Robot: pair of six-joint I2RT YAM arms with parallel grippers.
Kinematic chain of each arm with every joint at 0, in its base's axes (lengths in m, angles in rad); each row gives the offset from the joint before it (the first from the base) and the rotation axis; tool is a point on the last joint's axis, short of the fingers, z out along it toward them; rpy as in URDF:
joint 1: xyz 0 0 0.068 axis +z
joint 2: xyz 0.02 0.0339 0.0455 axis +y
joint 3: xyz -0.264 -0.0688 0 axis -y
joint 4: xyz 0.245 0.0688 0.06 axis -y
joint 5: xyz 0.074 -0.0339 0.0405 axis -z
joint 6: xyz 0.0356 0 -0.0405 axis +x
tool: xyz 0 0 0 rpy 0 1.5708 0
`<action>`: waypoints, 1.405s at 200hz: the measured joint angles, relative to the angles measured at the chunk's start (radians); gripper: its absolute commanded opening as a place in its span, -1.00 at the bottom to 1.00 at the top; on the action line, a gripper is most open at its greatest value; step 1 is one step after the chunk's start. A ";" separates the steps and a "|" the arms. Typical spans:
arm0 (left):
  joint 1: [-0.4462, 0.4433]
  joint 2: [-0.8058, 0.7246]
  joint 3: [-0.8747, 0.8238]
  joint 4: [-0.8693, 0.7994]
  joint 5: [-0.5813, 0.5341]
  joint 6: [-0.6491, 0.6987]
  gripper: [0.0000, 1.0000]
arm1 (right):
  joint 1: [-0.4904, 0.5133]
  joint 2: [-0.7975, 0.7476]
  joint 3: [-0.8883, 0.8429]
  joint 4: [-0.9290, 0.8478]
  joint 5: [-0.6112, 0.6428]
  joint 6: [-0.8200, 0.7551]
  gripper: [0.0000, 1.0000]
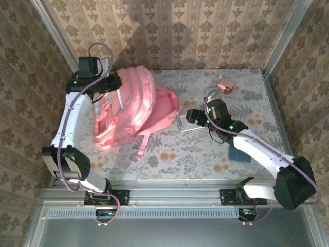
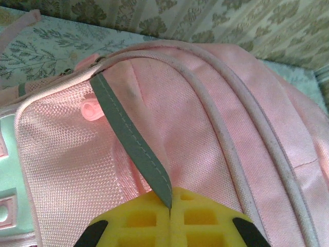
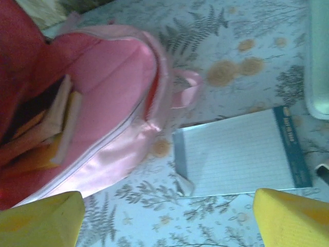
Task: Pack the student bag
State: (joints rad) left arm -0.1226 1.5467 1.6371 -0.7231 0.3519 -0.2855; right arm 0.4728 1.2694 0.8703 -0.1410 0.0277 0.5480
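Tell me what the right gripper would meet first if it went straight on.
Probably the lined notepad lying on the table beside the student bag; the open right gripper points at it, depth unclear.

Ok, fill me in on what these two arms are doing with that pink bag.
The left gripper is shut on a grey strap at the top of the student bag. The right gripper hangs open over a lined notepad lying on the table just outside the bag's open mouth. The pad is not gripped yet; some flat things are already inside.
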 measured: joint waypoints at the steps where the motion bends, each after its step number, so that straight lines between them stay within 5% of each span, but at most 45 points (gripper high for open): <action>1: -0.002 0.000 -0.001 0.000 -0.002 0.002 -1.00 | 0.000 0.003 0.003 -0.003 0.002 -0.002 0.73; 77: -0.175 0.075 -0.039 -0.037 -0.213 0.151 -0.74 | -0.041 0.357 0.260 -0.159 0.090 -0.076 0.04; 140: -0.206 0.149 -0.054 -0.101 -0.323 0.205 -0.74 | -0.082 0.587 0.412 -0.254 0.155 -0.088 0.15; 168: -0.190 0.149 -0.056 -0.111 -0.381 0.215 -0.22 | -0.089 0.646 0.460 -0.294 0.172 -0.105 0.24; 195: -0.187 0.143 -0.066 -0.109 -0.406 0.224 -0.04 | -0.097 0.694 0.489 -0.315 0.150 -0.120 0.27; 234: -0.210 0.032 -0.115 -0.089 -0.373 0.201 0.09 | -0.102 0.716 0.489 -0.315 0.075 -0.135 0.25; 281: -0.285 -0.128 -0.204 -0.002 -0.235 0.099 0.00 | -0.066 0.683 0.441 -0.285 0.011 -0.125 0.27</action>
State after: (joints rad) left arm -0.4080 1.4189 1.4334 -0.7254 0.1169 -0.1864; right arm 0.4072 1.9526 1.3109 -0.4255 0.0391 0.4232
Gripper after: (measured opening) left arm 0.505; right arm 0.638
